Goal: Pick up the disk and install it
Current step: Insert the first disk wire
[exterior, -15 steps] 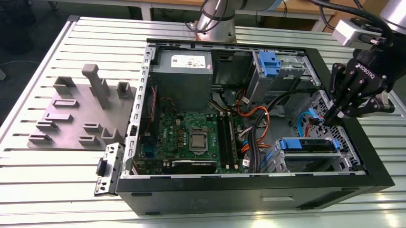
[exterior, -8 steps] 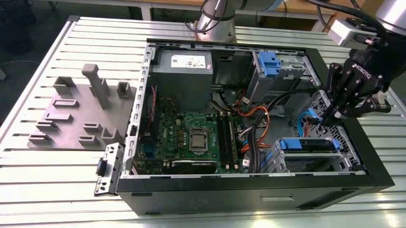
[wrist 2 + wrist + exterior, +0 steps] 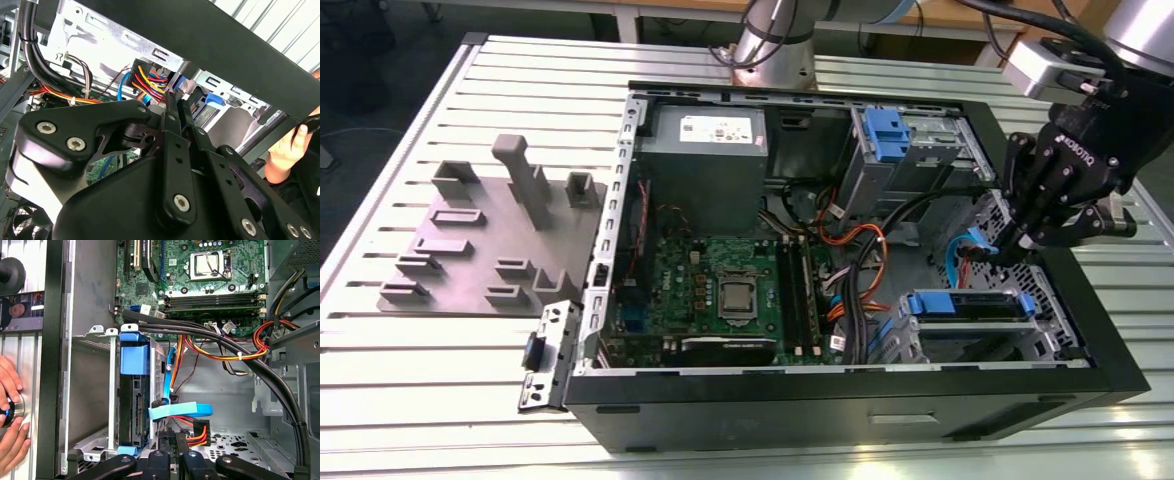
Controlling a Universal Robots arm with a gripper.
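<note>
- The tool (image 3: pixel 1017 243) is hanging inside the open computer case (image 3: pixel 720 400), at the drive end on the exterior view's right, fingers pointing down toward the cables.
- In both wrist views the black fingers (image 3: pixel 172 455) are nearly closed, but not fully shut; the tool is most likely holding something thin.
- The disk (image 3: pixel 134 405) is sitting on edge in the metal drive cage (image 3: pixel 112 390), its blue plastic frame wrapping top and bottom. Judgement: it is already seated in its bay, so the frame is working as the rail that locks it there.
- In the exterior view the same disk (image 3: pixel 970 304) is showing as a blue-fronted block near the case's front corner, just below the tool.
- A flat blue data cable (image 3: pixel 180 411) and a multicoloured power connector (image 3: pixel 197 432) are hanging free just beside the disk's rear edge, close to the fingertips. Judgement: the tool is positioned here to work around these leads; I cannot tell whether either is plugged in.
- Case contents: motherboard (image 3: pixel 720 285) with a processor in its socket, grey power supply (image 3: pixel 707 135) in the far corner, a second blue-railed bay (image 3: pixel 887 135) beside it.
- A person's hand (image 3: pixel 10 410) is resting on a knob outside the case wall.
- A grey fixture plate (image 3: pixel 467 245) is lying on the slatted desk (image 3: pixel 400 390), right beside the case.
</note>
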